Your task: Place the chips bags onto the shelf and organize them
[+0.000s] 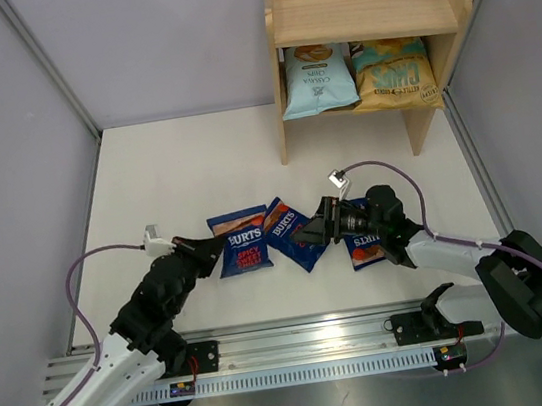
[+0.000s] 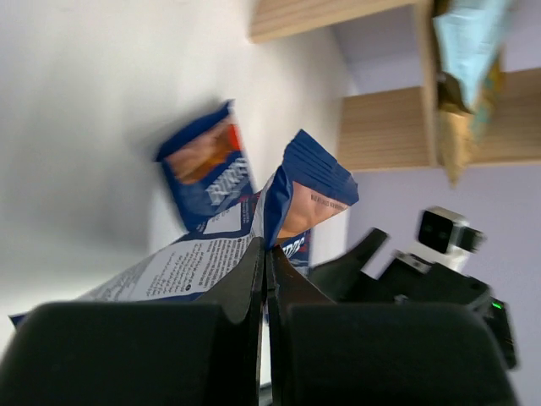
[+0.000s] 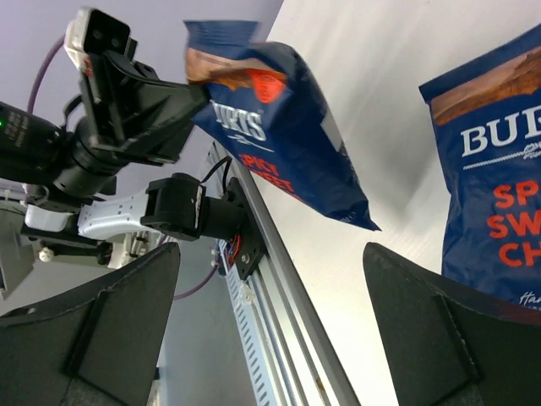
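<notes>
Tabletop (image 1: 175,166): white, carrying the shelf at its 1 o'clock corner and three dark blue bags in a row near the 6 o'clock edge.
Shelf (image 1: 365,8): light wood with two tiers. The top tier is bare and the lower tier holds two bags standing side by side.
Yellow-gold bag (image 1: 392,73): on the lower tier at the 3 o'clock side, leaning back and touching the light blue bag.
Light blue bag (image 1: 316,79): on the lower tier at the 9 o'clock side, upright, front facing out.
Left Burts bag (image 1: 239,243): pinched at its 9 o'clock edge by the left hand. In the right wrist view it (image 3: 279,127) hangs tilted and seems lifted off the tabletop.
Middle Burts bag (image 1: 290,231): lying flat and skewed, just at 3 o'clock of the left one, with its corner toward the right hand.
Right Burts bag (image 1: 363,246): flat on the tabletop, partly hidden under the right arm's wrist.
Left hand (image 1: 214,241): clenched on the left Burts bag. In its own camera the fingers (image 2: 254,271) meet on the crinkled edge.
Right hand (image 1: 306,233): released, fingers (image 3: 93,338) spread wide, grasping nothing, pointing toward 9 o'clock at the middle Burts bag.
</notes>
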